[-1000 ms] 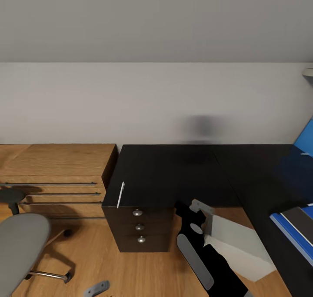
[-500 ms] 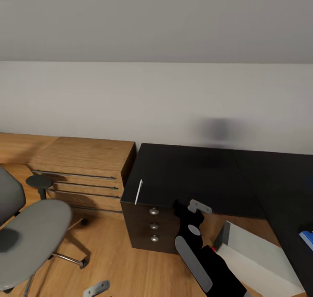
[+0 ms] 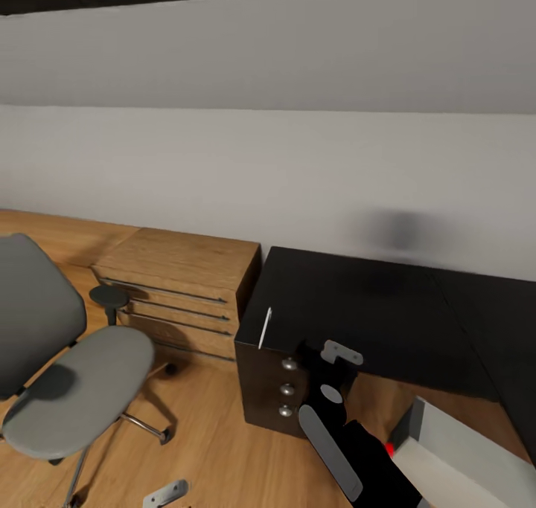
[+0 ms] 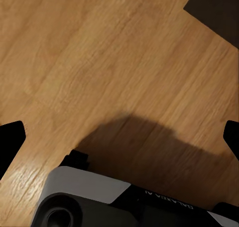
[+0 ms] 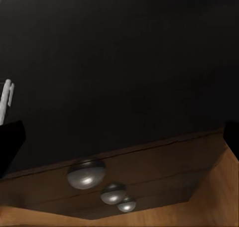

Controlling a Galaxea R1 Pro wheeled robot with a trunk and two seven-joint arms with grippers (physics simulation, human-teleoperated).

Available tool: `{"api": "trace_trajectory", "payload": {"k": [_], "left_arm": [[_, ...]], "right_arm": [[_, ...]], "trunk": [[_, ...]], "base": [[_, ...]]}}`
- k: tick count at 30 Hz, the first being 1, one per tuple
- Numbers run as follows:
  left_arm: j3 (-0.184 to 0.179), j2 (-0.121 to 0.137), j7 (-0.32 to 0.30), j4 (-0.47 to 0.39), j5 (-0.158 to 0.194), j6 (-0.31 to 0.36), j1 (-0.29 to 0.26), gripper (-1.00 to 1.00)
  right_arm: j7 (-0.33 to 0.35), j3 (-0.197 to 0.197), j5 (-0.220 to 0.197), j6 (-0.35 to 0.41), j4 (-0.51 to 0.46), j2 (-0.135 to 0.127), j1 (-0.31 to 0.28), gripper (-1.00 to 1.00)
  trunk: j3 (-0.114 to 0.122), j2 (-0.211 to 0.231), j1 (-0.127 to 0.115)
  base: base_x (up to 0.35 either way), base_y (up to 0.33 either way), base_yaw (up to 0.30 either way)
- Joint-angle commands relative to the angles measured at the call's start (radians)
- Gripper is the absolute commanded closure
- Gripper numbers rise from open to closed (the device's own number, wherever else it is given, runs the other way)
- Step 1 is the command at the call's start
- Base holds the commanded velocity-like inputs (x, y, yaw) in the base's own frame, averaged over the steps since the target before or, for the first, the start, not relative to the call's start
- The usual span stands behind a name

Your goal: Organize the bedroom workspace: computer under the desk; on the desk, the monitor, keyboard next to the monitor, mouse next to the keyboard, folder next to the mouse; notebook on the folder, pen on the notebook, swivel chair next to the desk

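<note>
In the head view the pen [image 3: 264, 328] is lying on the glossy black desk [image 3: 387, 314], right at the desk's left edge, just above the dark drawer pedestal [image 3: 279, 393] with its three round knobs. It is showing as a thin white stick straight below the frame's centre, its long axis running nearly up and down the picture, roughly parallel to that desk edge.

The right gripper [image 3: 336, 356] is hanging to the right of the pen and slightly lower in the frame, in front of the desk edge, near the pen but apart from it. In the right wrist view the pen [image 5: 6, 101] is appearing at the far left border, over the black top and above the knobs, while the two dark fingertips are sitting at opposite borders, so the fingers are spread wide with nothing between them.

The left gripper's fingers, in the left wrist view, are likewise spread wide and are pointing at bare wooden floor [image 4: 119, 72].

The right arm is looking clearly nearer, so a reach leftward, with the fingers set across the pen's thin axis, is likely the coming move.

The swivel chair [image 3: 71, 389] is standing at lower left, well apart from the desk, and the computer [image 3: 461, 456] is lying at lower right.
</note>
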Motion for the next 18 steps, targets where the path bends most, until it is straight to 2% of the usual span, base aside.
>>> {"api": "trace_trajectory", "payload": {"k": [1, 13, 18], "left_arm": [[-0.001, 0.0, 0.008, -0.002, 0.007, 0.003, 0.0, -1.0], [-0.001, 0.0, 0.008, -0.002, 0.007, 0.003, 0.0, -1.0], [-0.001, 0.0, 0.008, -0.002, 0.007, 0.003, 0.0, -1.0]], "right_arm": [[-0.006, 0.001, -0.001, 0.009, -0.001, 0.0, -0.001, -1.0], [-0.006, 0.002, 0.002, 0.009, -0.002, 0.004, -0.001, -1.0], [-0.007, 0.003, 0.023, -0.006, -0.001, 0.005, -0.001, -1.0]], "trunk": [[0.0, -0.001, 0.0], [0.012, -0.001, 0.0], [0.017, -0.001, 0.0]], "base": [[0.0, 0.0, 0.244], [0.0, 0.0, 0.235], [0.0, 0.0, 0.229]]}}
